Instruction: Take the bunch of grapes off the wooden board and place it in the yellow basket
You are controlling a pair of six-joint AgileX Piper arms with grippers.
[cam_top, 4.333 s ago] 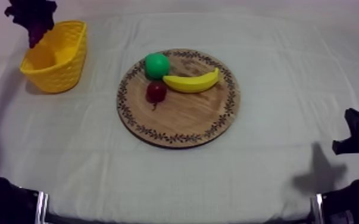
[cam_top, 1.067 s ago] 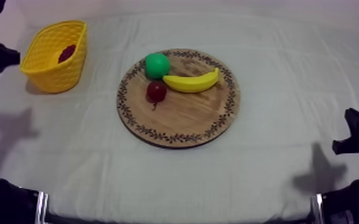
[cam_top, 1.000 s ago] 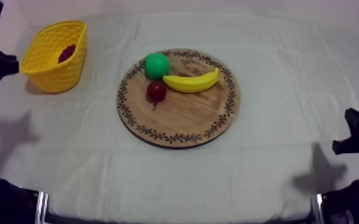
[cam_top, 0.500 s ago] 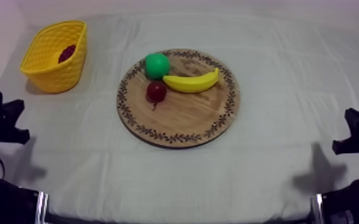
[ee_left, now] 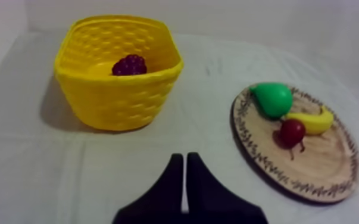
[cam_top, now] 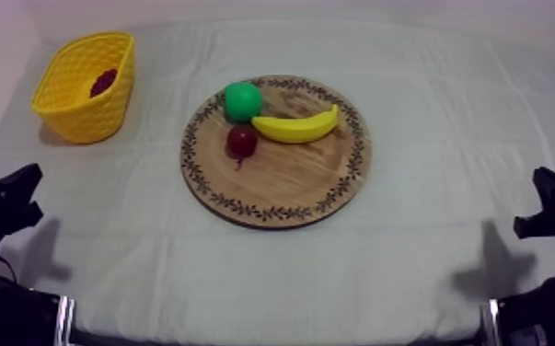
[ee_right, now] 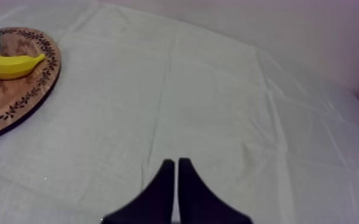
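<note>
Ahead of closed left hand (ee_left: 181, 157): knobbly dark-purple grape bunch (ee_left: 129, 64) in yellow woven basket (ee_left: 119, 102); top view, mere blob; right hand (ee_right: 174, 162) closed.

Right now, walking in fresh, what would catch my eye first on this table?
The bright yellow basket at the table's far left corner, with a dark bunch of grapes lying inside. Then the round wooden board at the centre, carrying a green pear, a banana and a small red fruit clustered toward its far side.
</note>
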